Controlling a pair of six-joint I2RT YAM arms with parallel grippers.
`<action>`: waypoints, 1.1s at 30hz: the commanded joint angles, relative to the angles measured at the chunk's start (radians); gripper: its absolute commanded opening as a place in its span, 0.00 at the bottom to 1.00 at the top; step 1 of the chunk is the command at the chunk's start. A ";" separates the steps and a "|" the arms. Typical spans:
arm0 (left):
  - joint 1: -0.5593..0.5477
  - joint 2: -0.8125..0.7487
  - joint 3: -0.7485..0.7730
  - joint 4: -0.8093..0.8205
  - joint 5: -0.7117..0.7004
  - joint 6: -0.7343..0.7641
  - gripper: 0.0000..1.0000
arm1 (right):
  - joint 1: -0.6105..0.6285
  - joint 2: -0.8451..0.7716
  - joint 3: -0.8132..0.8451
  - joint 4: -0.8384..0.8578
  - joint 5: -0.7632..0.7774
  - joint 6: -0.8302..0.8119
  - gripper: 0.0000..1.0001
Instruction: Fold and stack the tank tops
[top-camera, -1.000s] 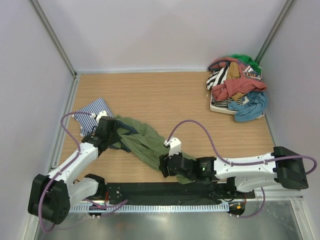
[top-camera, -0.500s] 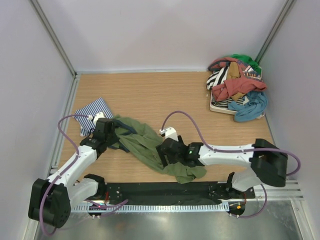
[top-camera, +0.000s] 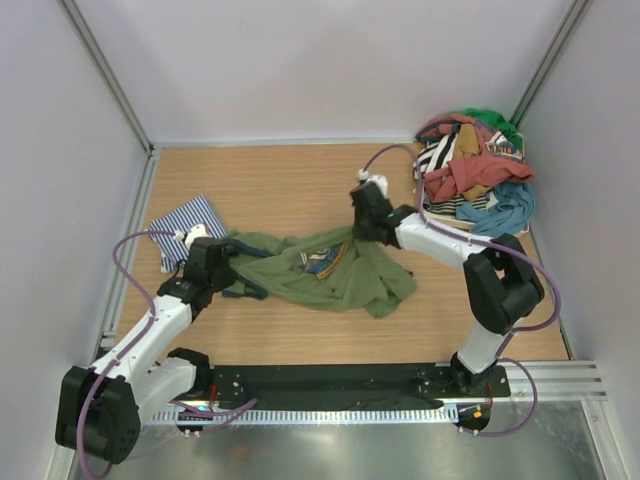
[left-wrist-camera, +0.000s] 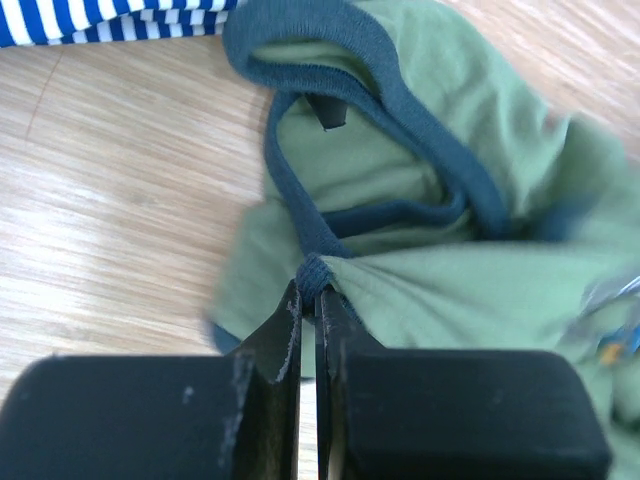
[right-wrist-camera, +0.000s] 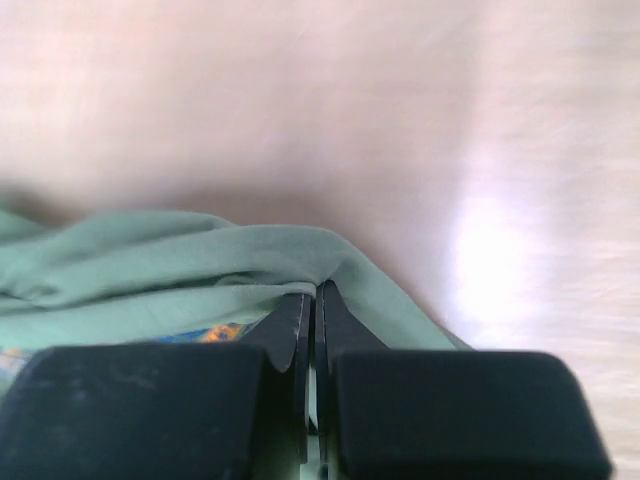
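Note:
The olive green tank top (top-camera: 345, 278) with navy trim lies stretched across the table's middle between both grippers. My left gripper (top-camera: 230, 262) is shut on the top's navy trim (left-wrist-camera: 312, 272) at its left end. At the far right corner of the top, my right gripper (top-camera: 358, 236) is shut on a fold of the green cloth (right-wrist-camera: 200, 262). A colourful print shows near the top's centre (top-camera: 322, 262). The navy-and-white striped tank top (top-camera: 185, 222) lies flat at the left, just beyond the left gripper, and its edge shows in the left wrist view (left-wrist-camera: 100, 20).
A heap of mixed clothes (top-camera: 472, 180) sits on a white board (top-camera: 436, 213) in the back right corner. Grey walls close in the table on three sides. A black rail (top-camera: 330, 385) runs along the near edge by the arm bases.
My right arm swung from the near edge to the back middle, closing on the green top and pulling it out wider. The left gripper kept its hold in place.

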 joint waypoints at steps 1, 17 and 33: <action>0.009 -0.031 -0.012 0.042 -0.017 0.015 0.00 | -0.175 -0.038 0.104 -0.003 0.037 0.024 0.01; 0.009 -0.022 -0.011 0.054 0.006 0.021 0.00 | -0.189 -0.188 -0.146 0.044 -0.181 -0.008 0.68; 0.009 -0.018 -0.011 0.061 0.021 0.027 0.00 | -0.195 0.099 0.015 0.092 -0.244 0.015 0.54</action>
